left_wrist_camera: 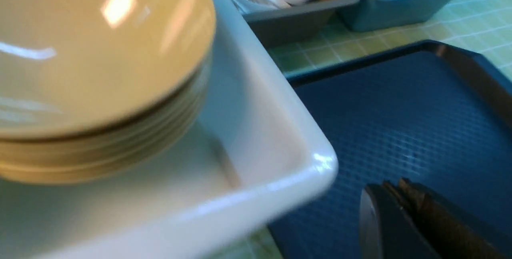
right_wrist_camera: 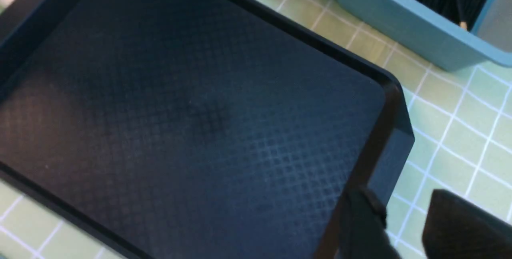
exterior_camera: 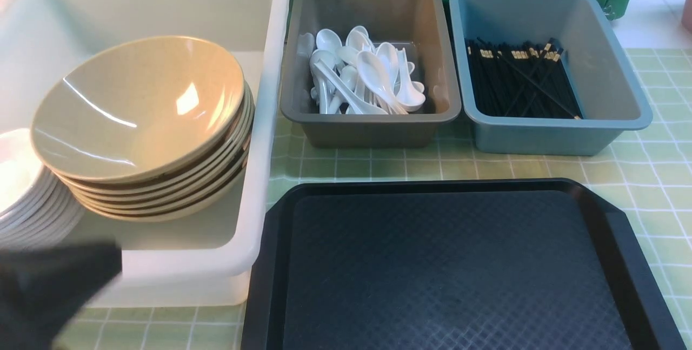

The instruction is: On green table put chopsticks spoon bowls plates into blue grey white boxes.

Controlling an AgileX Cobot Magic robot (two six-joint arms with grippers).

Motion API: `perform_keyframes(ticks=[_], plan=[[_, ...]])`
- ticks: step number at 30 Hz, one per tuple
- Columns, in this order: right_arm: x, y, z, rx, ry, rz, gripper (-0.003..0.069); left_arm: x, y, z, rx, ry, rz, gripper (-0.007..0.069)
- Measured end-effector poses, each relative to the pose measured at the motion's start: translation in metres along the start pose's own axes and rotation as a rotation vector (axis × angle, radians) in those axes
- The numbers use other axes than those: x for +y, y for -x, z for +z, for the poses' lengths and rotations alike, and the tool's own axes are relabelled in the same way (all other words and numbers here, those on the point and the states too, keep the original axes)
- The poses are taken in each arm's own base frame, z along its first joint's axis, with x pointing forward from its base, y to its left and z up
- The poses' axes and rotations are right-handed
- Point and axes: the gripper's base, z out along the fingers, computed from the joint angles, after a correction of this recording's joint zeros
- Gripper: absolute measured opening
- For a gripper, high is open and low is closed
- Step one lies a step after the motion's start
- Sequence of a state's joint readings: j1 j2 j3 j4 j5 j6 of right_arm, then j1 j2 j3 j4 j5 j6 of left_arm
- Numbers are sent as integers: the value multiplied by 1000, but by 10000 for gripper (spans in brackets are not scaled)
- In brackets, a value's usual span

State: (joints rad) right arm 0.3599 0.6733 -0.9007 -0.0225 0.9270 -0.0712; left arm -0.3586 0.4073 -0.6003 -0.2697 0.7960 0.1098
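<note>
Bowls [exterior_camera: 140, 117] stacked; left gripper [left_wrist_camera: 394, 195] closed, empty.

Front cam sits between the arms, looks fwd and down over the green table [exterior_camera: 649, 177], wide enough for white box [exterior_camera: 270, 68], grey box [exterior_camera: 373, 123], blue box [exterior_camera: 557, 133] and black tray [exterior_camera: 448, 269]. Left wrist cam hangs close over white box corner [left_wrist_camera: 316, 163], facing the tray [left_wrist_camera: 400, 111]. Right wrist cam looks close at the tray corner [right_wrist_camera: 384, 91] and blue box [right_wrist_camera: 400, 23]. All share the tray.
</note>
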Motion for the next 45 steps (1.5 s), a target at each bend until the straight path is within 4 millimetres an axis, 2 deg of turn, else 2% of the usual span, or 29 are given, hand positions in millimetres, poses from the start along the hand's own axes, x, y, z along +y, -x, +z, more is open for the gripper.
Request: perform_keyframes(ticks=[2,3,4,5,6,7,9,12,14,17,23,42,45], plan=[[1,-15,-8,-99,-9,-1,231,-1,-10,-6,-23,-16,-36,-1],[2,-33,-14,-220,-20,-8,209,-3,-19,-16,-75,-29,-66,-1],[2,-37,-12,-226,-20,-8,204,-3,-20,-17,-82,-30,-68,-1],[3,-55,-19,-372,-29,-1,151,-5,-26,-30,-149,-42,-74,-1],[3,-59,-16,-375,-29,2,144,-5,-26,-30,-149,-42,-80,-1],[4,-76,-16,-474,-30,24,76,-6,-31,-42,-217,-52,-76,-1],[5,-95,-5,-495,-22,64,40,-8,-35,-52,-274,-62,-75,-1],[6,-116,9,-508,-11,111,25,-9,-40,-61,-331,-77,-103,-1],[7,-122,17,-534,-8,123,24,-9,-42,-64,-344,-81,-115,-1],[6,-124,22,-613,-6,128,24,-9,-42,-64,-347,-77,-122,-1],[6,-119,19,-711,-10,117,25,-9,-42,-65,-348,-79,-124,-1],[6,-120,20,-694,-10,117,34,-9,-43,-64,-344,-77,-125,-1],[6,-120,20,-694,-10,117,36,-3,-41,-63,-375,-2,-43,-1]])
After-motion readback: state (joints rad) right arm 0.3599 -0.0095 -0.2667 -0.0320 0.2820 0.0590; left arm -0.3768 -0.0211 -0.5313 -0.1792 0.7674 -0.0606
